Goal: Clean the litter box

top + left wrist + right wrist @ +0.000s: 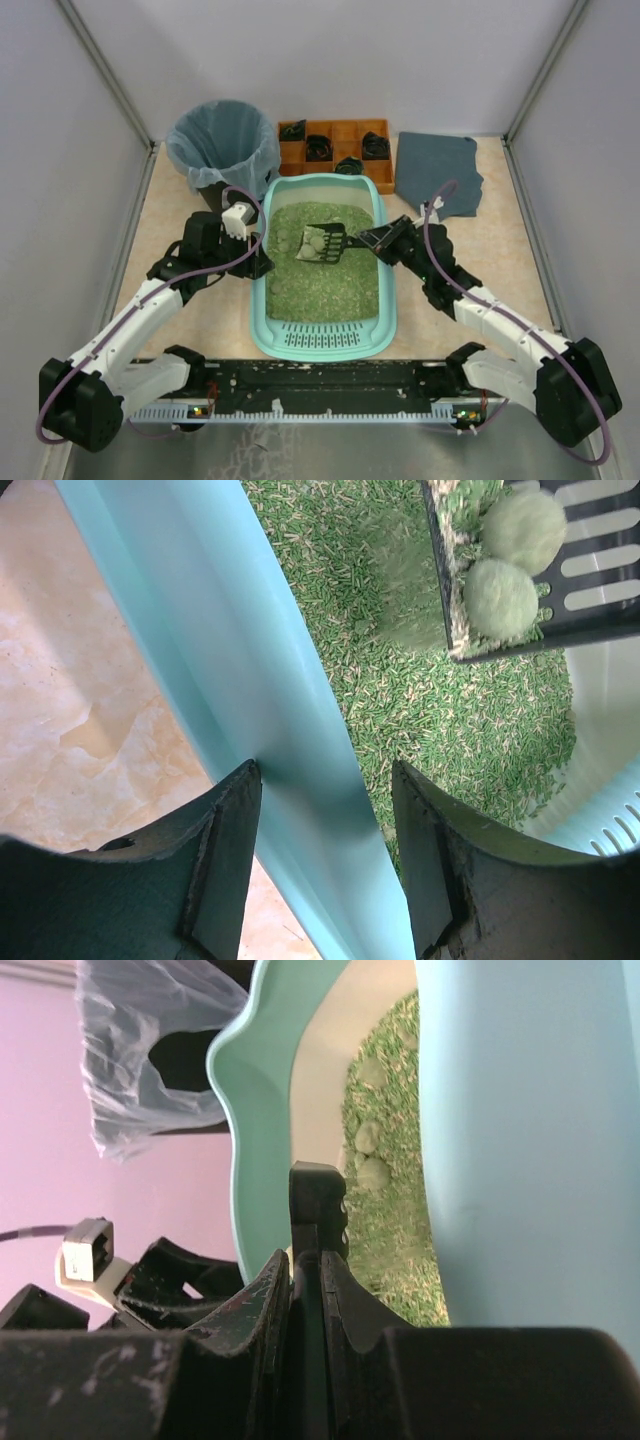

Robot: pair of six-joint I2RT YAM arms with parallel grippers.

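The light-teal litter box (263,300) with green litter lies in the middle of the table, slotted lip toward me. My right gripper (375,240) is shut on the handle of a black slotted scoop (325,243) held over the litter. The scoop carries two green clumps (500,598) and some litter. My left gripper (258,262) straddles the box's left rim (250,680), with a finger on each side (225,860), closed on it. In the right wrist view the fingers (262,1305) pinch the scoop handle (318,1195) edge-on.
A black bin with a clear bag (222,140) stands at the back left. An orange compartmented tray (340,132) with black items sits behind the box. A grey cloth (437,170) lies at the back right. Grey walls close in both sides.
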